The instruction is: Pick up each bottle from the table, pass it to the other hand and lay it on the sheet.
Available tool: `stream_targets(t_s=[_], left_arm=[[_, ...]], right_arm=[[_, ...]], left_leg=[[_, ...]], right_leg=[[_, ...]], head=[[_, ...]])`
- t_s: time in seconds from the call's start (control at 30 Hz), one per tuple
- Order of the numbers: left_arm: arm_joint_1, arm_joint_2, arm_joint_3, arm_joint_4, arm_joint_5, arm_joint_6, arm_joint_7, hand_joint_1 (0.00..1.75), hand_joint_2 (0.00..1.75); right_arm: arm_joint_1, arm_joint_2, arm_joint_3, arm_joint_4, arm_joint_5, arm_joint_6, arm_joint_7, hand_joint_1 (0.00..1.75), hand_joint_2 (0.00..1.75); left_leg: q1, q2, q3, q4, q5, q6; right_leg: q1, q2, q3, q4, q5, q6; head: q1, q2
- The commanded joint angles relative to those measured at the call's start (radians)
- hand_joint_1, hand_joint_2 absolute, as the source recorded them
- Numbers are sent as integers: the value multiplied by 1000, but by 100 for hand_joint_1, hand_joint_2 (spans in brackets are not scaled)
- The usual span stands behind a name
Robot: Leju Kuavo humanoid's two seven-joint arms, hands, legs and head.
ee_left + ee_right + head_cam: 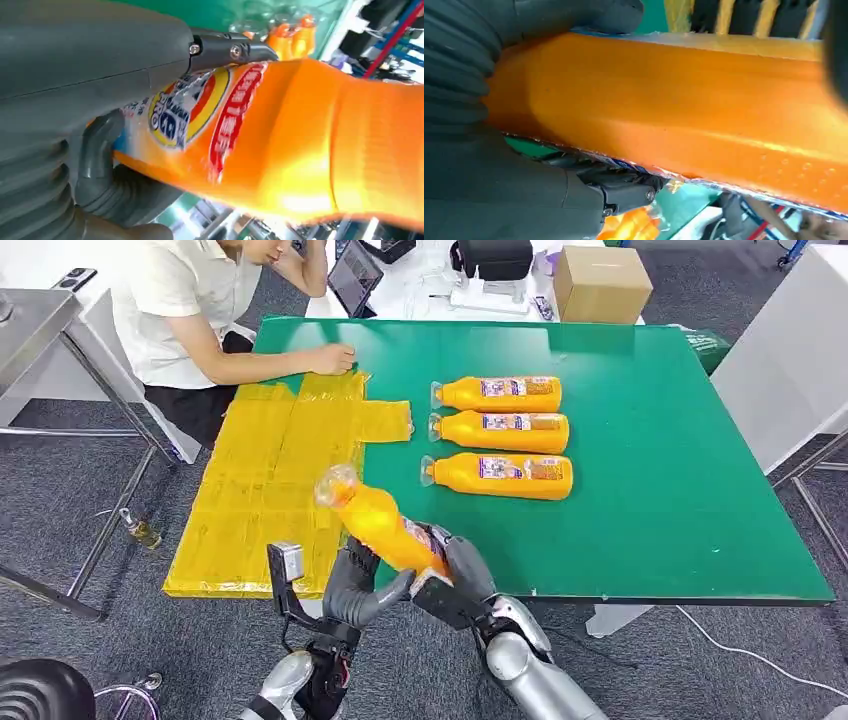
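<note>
The orange plastic bottle [280, 145] carries a label with red and blue characters, too blurred to read.

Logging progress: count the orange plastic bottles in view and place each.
4. Three orange plastic bottles lie side by side on the green table. One is held in the right hand, near the yellow sheet.

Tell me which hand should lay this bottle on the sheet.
Left. The right hand grips the held bottle mid-handover; the left hand is on the yellow sheet's side, the right hand toward the table bottles.
</note>
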Motion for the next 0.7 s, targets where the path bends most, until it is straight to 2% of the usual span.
stream_targets(t_s=[0.03,0.13,0.23,0.3,0.33,0.47,0.53,0.57,0.6,0.63,0.7], left_arm=[[-122,-23,14,192,105,14,18,0,175],[-129,-38,22,170,109,27,-33,0,175],[-132,-39,16,151,119,39,-11,0,175],[-149,-43,24,198,163,38,25,0,175],[-158,-45,26,222,177,29,23,0,175],[-160,-50,35,228,202,-7,-24,0,175],[-158,-49,33,213,203,-8,-20,0,175],[-158,-49,33,213,203,-8,-20,0,175],[-146,-47,35,187,199,-3,-34,35,175],[-136,-43,33,156,186,-2,-52,168,175],[-118,-41,35,105,149,32,-78,175,175]], right_arm=[[23,-43,173,-172,-8,-23,-16,175,175],[33,-46,198,-194,-5,-27,-18,175,175],[36,-50,212,-205,3,-46,-28,175,175],[32,-47,229,-215,-4,-50,-32,175,175],[26,-46,237,-213,-7,-48,-31,175,175],[23,-40,247,-193,-24,-44,-28,175,175],[24,-40,247,-186,-27,-47,-30,175,175],[24,-40,247,-186,-27,-47,-30,162,175],[24,-42,248,-180,-29,-42,-26,63,175],[20,-48,256,-167,-8,-45,-17,0,175],[31,-42,249,-148,3,-63,-17,0,175]], left_leg=[[0,-1,6,0,-2,2],[0,-2,4,0,-1,2],[0,0,1,0,-1,1],[0,0,6,0,-3,2],[0,-1,2,0,-1,1],[0,1,5,-1,-2,1],[0,0,2,0,-1,1],[0,0,5,0,-2,1],[1,0,3,0,-2,1],[0,0,5,0,-2,2],[1,1,3,0,-2,1]], right_leg=[[1,-3,7,-1,-2,-4],[1,-3,4,0,-2,-3],[1,-1,1,0,-1,-2],[2,-2,6,-1,-3,-4],[1,-2,2,0,-1,-2],[1,-1,5,-1,-2,-3],[1,-1,2,0,-1,-2],[1,-1,5,0,-2,-3],[1,-1,3,0,-1,-3],[2,-2,6,0,-2,-4],[1,0,4,-1,-1,-3]], head=[[0,0],[0,0],[0,0],[0,0],[0,0],[0,0],[0,0],[0,0],[0,0],[0,0],[0,0]])
